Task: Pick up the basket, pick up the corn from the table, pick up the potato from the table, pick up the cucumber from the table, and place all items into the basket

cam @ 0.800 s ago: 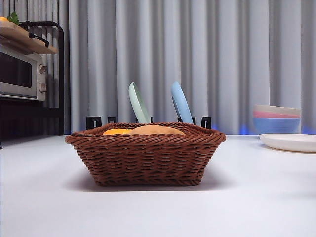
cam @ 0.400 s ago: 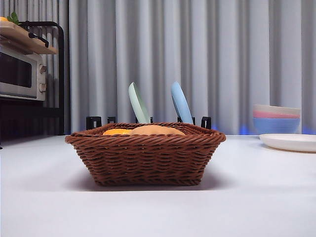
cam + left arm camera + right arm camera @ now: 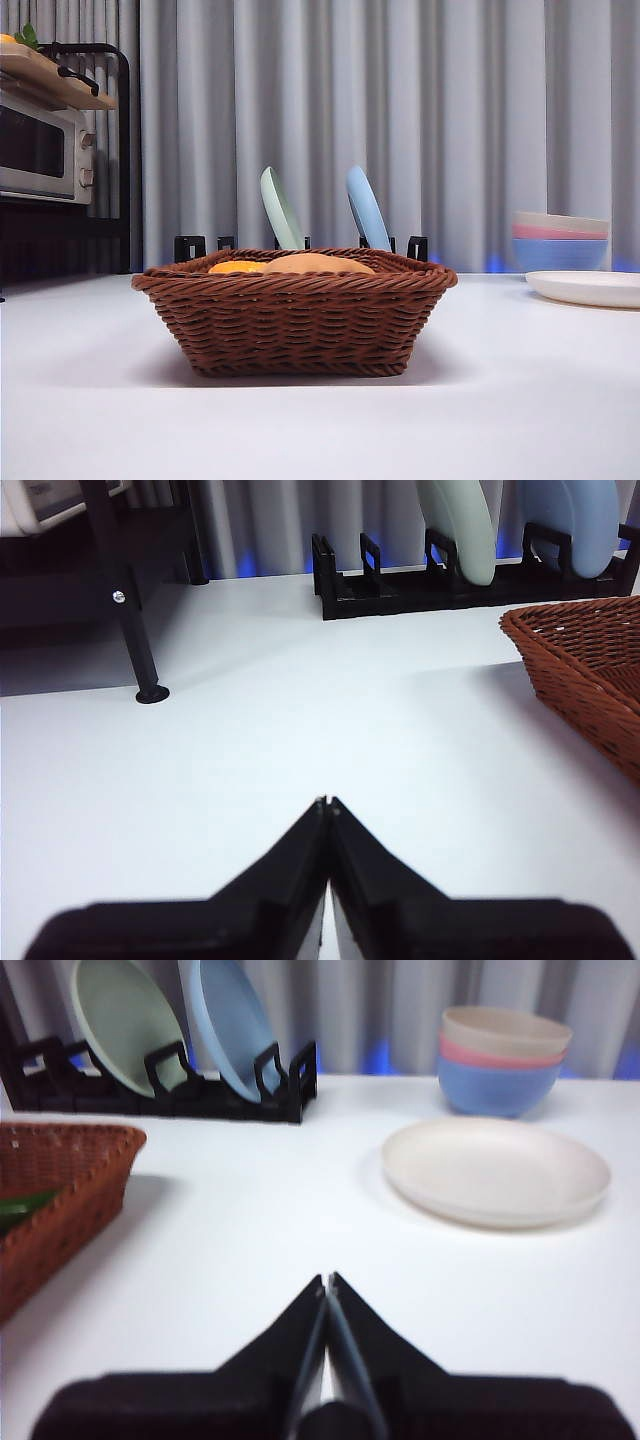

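Nothing left to pick up, by the look of it: basket (image 3: pixel 295 315) standing on the white desk (image 3: pixel 320 430), with the corn (image 3: pixel 237 267) and the potato (image 3: pixel 318 264) showing just above its braided rim in the front view. A sliver of dark green inside the basket in the right wrist view, most likely the cucumber (image 3: pixel 20 1210); too little of it visible to be sure. No vegetables lying loose on the desk in any view.

Left pincer (image 3: pixel 327 805) clenched and empty, above bare desk beside one side of the basket. Right pincer (image 3: pixel 326 1282) likewise clenched and empty, beside the other side, with a cream plate (image 3: pixel 495 1172) and stacked bowls (image 3: pixel 502 1060) beyond it. Neither arm visible in the front view, so both appear to be waiting, clear of the work.

Judged stage: final step done or nearly so, all items seemingly in the basket. Next move, if any: little more than keeping both arms clear of the basket; confirming the cucumber would call for a look down into it.

No brands, labels or readable writing anywhere; oven (image 3: pixel 45 150) at the side shows knobs only. Plate rack (image 3: pixel 160 1090) behind holds a green and a blue plate.
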Motion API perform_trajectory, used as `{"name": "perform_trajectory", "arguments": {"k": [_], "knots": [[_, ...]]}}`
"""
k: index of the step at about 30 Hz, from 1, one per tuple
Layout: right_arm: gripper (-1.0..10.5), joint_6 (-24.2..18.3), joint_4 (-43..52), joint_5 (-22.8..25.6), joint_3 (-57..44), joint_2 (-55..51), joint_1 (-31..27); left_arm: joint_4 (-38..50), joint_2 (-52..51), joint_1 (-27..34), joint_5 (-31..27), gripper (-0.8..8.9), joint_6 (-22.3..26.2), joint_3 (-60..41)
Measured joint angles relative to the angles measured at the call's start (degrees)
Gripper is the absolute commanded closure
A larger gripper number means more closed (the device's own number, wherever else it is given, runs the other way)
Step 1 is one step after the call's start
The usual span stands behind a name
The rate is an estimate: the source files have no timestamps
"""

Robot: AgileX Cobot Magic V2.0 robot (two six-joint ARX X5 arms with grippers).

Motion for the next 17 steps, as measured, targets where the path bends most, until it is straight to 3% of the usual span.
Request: {"name": "perform_trajectory", "arguments": {"k": [17], "knots": [[9.5,1.77,-7.56,0.07,-1.18,-3.96,-0.17,0.02,0.00,0.00,0.00,8.17,0.00,0.00]]}}
